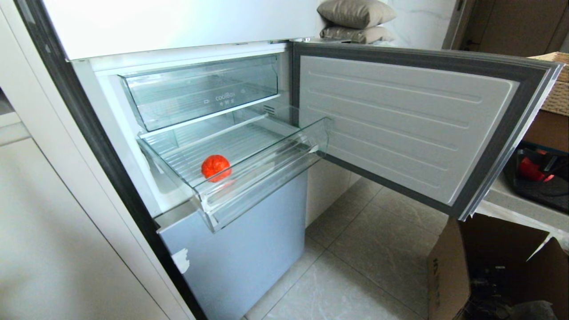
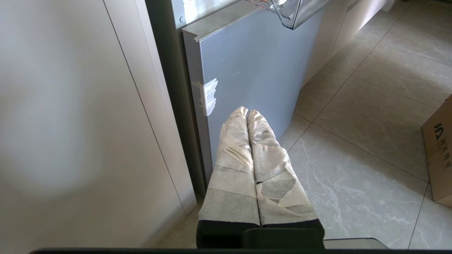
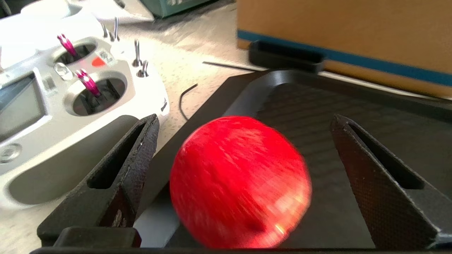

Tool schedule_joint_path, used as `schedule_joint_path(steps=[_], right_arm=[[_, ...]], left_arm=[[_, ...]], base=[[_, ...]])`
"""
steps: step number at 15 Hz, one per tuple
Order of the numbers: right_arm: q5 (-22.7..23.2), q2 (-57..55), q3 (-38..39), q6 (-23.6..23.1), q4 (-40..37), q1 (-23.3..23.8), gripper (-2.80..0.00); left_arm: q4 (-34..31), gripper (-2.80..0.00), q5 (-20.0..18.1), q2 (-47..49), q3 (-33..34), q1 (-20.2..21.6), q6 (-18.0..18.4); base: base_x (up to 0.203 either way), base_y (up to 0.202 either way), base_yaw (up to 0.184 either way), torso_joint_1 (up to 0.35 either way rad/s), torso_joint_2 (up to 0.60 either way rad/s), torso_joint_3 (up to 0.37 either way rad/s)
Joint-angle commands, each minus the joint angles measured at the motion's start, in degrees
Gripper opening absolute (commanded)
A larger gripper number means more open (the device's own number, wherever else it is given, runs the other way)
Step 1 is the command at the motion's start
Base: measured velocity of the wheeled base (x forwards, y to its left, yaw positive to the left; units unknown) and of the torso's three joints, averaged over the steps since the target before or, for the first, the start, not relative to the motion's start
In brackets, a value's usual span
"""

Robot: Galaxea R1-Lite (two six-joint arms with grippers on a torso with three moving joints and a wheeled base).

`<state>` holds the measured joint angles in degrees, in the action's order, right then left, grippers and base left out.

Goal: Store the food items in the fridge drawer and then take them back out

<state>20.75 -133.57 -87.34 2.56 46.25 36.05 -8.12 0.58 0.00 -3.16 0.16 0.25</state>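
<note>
A smooth, round bright-red food piece (image 3: pixel 240 183) sits on a black tray (image 3: pixel 370 120) between the right gripper's (image 3: pixel 243 158) wide-open jaws, untouched. A bumpy red-orange piece (image 1: pixel 216 167) rests in the pulled-out clear ribbed fridge drawer (image 1: pixel 266 171). The taped left gripper (image 2: pixel 248 113) is held closed in front of the lower fridge panel.

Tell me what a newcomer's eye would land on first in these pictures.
First, the small rounded red-orange food piece lying alone on the ribbed floor of the pulled-out clear plastic fridge drawer, beside the wide-open fridge door. Next, the bright red round food piece on a black tray, filling the gap between the open right gripper's dark fingers, with a white remote controller alongside.
</note>
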Motion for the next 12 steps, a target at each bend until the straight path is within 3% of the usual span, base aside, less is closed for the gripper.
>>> schedule_joint_path(steps=[1, 7, 8, 12], right_arm=[[0.17, -3.28, -1.85, 0.08, 0.42, -0.81, 0.0], [0.19, -3.18, 0.06, -0.01, 0.42, -1.24, 0.0], [0.17, -3.26, 0.39, -0.01, 0.48, -1.4, -2.8], [0.17, -2.78, 0.96, 0.25, 0.51, -1.6, -2.8]], left_arm=[[-0.05, -2.8, 0.04, 0.09, -0.01, 0.02, 0.02], [-0.05, -2.8, 0.04, 0.09, -0.01, 0.02, 0.02], [-0.05, -2.8, 0.04, 0.09, -0.01, 0.02, 0.02], [-0.05, -2.8, 0.04, 0.09, -0.01, 0.02, 0.02]], base=[[0.0, 0.0, 0.0, 0.0, 0.0, 0.0], [0.0, 0.0, 0.0, 0.0, 0.0, 0.0], [0.0, 0.0, 0.0, 0.0, 0.0, 0.0], [0.0, 0.0, 0.0, 0.0, 0.0, 0.0]])
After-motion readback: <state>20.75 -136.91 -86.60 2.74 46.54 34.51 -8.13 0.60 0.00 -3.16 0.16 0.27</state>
